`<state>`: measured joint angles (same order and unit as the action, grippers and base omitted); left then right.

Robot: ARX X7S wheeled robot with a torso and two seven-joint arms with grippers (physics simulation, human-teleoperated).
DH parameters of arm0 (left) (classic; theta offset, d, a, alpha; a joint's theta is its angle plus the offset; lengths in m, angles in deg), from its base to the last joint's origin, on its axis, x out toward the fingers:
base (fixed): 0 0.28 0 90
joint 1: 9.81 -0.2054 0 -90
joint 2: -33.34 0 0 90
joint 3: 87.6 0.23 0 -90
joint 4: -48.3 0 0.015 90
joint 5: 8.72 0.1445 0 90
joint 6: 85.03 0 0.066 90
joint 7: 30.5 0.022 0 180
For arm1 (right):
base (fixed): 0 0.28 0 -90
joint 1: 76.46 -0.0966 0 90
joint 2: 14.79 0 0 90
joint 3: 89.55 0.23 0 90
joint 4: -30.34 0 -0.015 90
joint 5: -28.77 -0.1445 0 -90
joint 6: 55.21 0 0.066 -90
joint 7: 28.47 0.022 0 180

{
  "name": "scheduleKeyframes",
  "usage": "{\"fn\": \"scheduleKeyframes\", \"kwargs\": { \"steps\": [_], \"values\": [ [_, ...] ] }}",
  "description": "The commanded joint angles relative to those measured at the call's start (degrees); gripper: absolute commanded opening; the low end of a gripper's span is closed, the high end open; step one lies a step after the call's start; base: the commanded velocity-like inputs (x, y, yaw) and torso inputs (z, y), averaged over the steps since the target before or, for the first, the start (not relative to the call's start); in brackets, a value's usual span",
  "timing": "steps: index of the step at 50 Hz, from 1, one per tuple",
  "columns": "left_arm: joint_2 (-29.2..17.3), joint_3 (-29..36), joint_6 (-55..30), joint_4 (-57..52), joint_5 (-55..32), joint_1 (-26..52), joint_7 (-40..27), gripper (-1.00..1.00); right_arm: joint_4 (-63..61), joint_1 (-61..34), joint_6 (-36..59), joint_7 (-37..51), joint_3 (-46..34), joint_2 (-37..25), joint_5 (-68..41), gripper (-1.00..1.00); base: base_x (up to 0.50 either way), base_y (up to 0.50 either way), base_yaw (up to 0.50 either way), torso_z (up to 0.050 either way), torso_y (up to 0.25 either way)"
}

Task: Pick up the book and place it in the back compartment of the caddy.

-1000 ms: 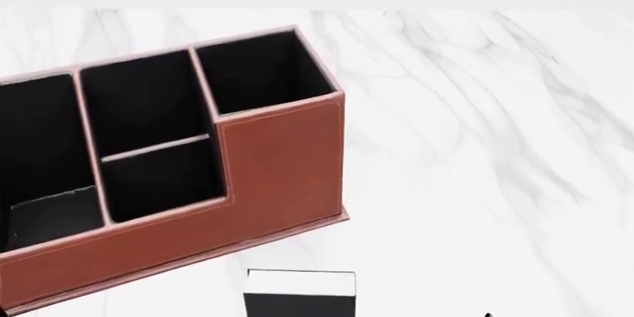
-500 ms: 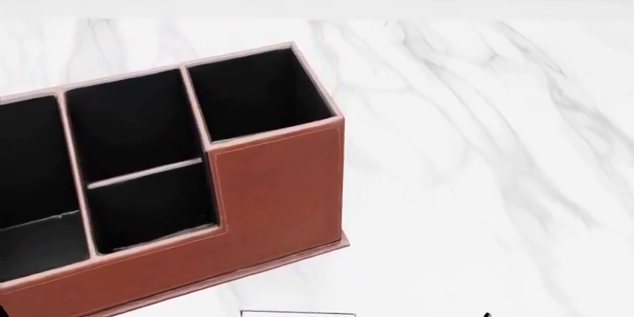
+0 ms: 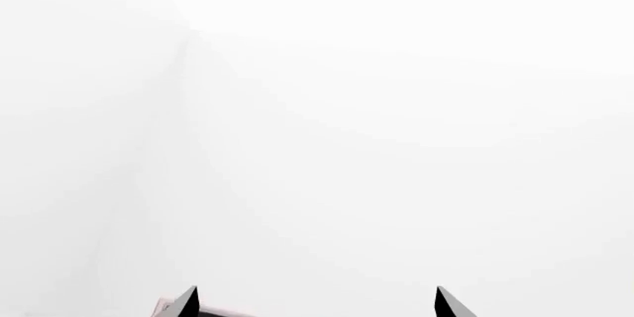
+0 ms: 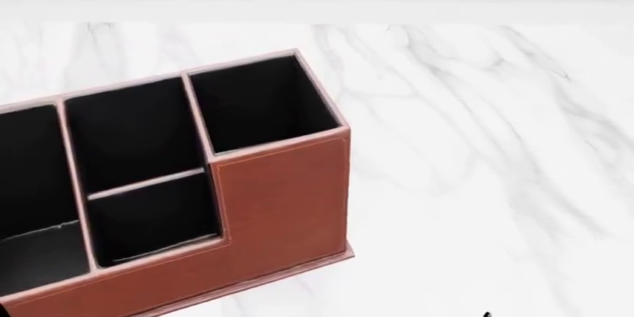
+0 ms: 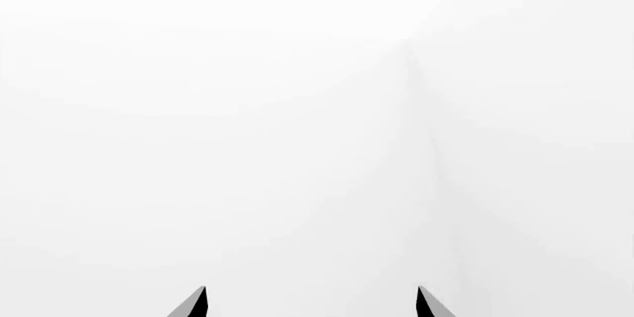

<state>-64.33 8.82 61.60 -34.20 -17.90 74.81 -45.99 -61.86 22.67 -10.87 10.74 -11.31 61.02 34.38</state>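
1. Change, head view: the caddy (image 4: 282, 206) sits lower in the picture than a second ago, and more of the white marble table (image 4: 476, 146) shows beyond it. The book, then visible as a black cover with a white page edge at the lower border just in front of the caddy, has dropped out of the picture; no current view shows it.
2. Head view, caddy: reddish-brown leather-look organiser with pale stitched rims and black lining, standing on the table at an angle, its left end cut off by the picture's edge. The front wall is stepped: full height at the right end pocket, cut down low in front of the middle section.
3. Head view, back compartment (image 4: 134, 135): the farther half of the split middle section, squarish, black-lined, parted from the nearer half by a thin pale divider. Nothing lies in it.
4. Left wrist view: left gripper (image 3: 315, 304) shows two dark fingertips set well apart against plain white, nothing between them.
5. Right wrist view: right gripper (image 5: 310, 304) likewise, two dark tips spread wide, holding nothing.
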Motion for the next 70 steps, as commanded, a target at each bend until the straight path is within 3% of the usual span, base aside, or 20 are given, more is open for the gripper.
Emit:
{"fn": "scheduleKeyframes", "kwargs": {
  "steps": [1,15,70],
  "values": [
    [-0.16,-0.02,0.06,0.31,-0.21,0.16,-0.15,1.00,0.07,-0.12,0.54,0.51,-0.14,0.18,1.03,1.00,0.00,0.29,0.00,0.000,0.000],
    [0.08,-0.30,0.22,0.37,-0.26,0.13,0.18,1.00,0.18,-0.21,0.07,0.82,-0.49,-0.23,0.41,1.00,0.00,0.24,0.00,0.000,0.000],
    [-0.08,-0.17,0.07,0.05,-0.15,0.00,-0.25,1.00,-0.01,-0.29,0.59,2.50,-1.30,-0.91,1.39,1.00,0.00,0.04,0.00,0.000,0.000]
  ]
}}
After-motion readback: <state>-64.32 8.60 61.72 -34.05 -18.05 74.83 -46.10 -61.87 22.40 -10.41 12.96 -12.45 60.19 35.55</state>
